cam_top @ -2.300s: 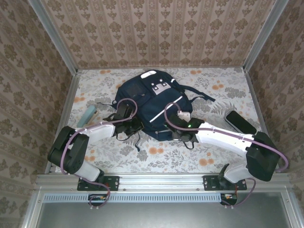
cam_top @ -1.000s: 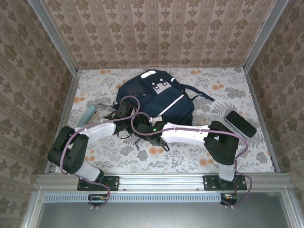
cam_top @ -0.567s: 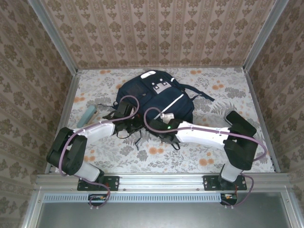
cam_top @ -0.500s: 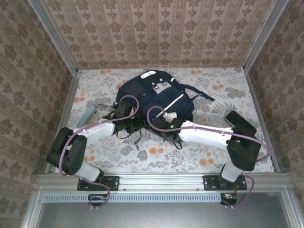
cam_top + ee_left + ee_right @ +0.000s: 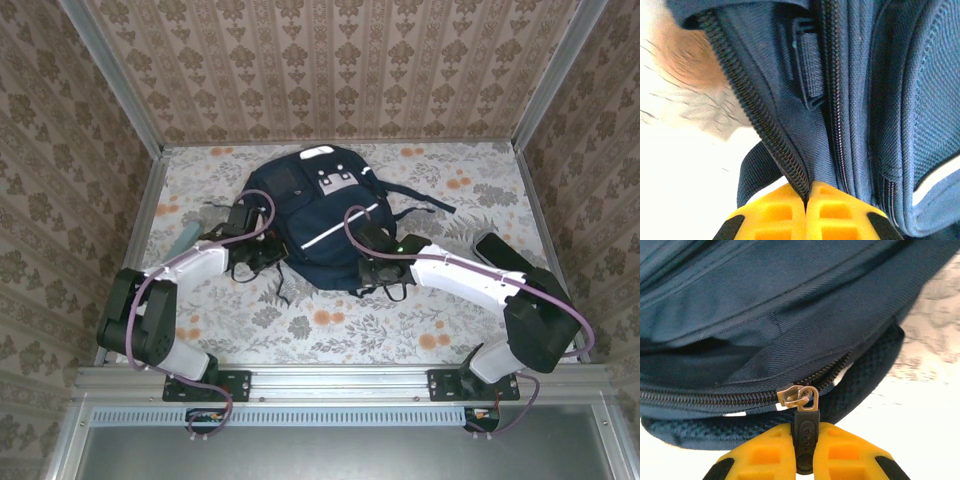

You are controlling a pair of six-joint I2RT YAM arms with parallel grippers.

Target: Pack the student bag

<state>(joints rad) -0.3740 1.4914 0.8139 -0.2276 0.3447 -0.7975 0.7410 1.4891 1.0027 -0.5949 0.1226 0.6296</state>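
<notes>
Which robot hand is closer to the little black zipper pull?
Right. The right gripper is shut on the zipper pull; the left gripper pinches the backpack along its zipper, at the opposite side.

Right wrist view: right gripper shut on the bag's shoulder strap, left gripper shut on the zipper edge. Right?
No, not the strap. The right wrist view shows the right gripper shut on the black zipper pull of the student bag. The left gripper is shut on the zipper edge, as you said.
</notes>
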